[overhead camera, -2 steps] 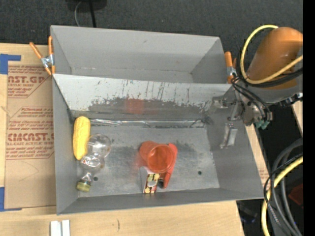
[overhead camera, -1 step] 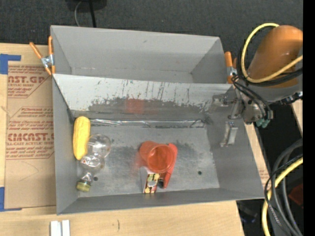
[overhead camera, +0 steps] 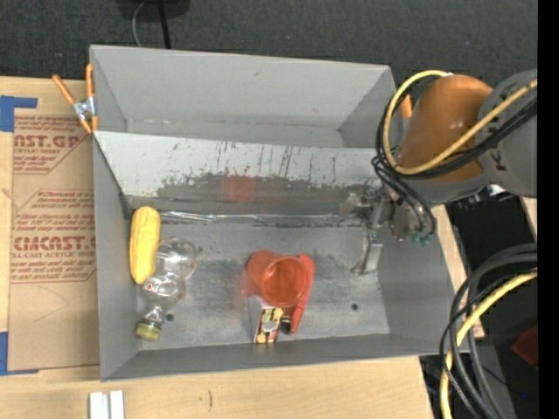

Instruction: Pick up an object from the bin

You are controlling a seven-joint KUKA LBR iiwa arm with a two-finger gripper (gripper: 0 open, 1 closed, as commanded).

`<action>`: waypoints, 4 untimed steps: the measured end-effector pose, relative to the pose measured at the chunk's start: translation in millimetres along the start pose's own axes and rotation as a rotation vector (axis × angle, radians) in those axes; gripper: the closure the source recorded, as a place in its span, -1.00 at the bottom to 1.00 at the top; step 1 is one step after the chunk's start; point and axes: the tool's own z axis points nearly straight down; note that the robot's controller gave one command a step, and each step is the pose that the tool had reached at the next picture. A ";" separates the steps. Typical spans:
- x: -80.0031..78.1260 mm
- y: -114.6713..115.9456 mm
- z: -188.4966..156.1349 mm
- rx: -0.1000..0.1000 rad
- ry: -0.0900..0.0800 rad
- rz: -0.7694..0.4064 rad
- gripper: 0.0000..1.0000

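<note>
My gripper [overhead camera: 366, 264] hangs low over the right part of the bin floor, with nothing seen in it. An orange plastic cup [overhead camera: 281, 279] stands upright to the gripper's left, about a cup's width away, its mouth facing up toward the camera. A small yellow, red and black box [overhead camera: 272, 324] rests against the cup's near side, close to the bin's front wall.
At the bin's left a yellow corn cob [overhead camera: 144, 243] lies along the wall. Beside it is a clear bulb-shaped bottle [overhead camera: 169, 275] with a brass-coloured cap [overhead camera: 147, 329]. The arm and its cables hang over the bin's right rim.
</note>
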 end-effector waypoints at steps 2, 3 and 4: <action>56.6 72.8 8.0 0.000 -0.004 -0.014 -1.00; 44.5 92.9 51.1 -0.004 0.006 -0.079 -1.00; 58.4 98.6 74.7 -0.001 0.000 -0.101 -1.00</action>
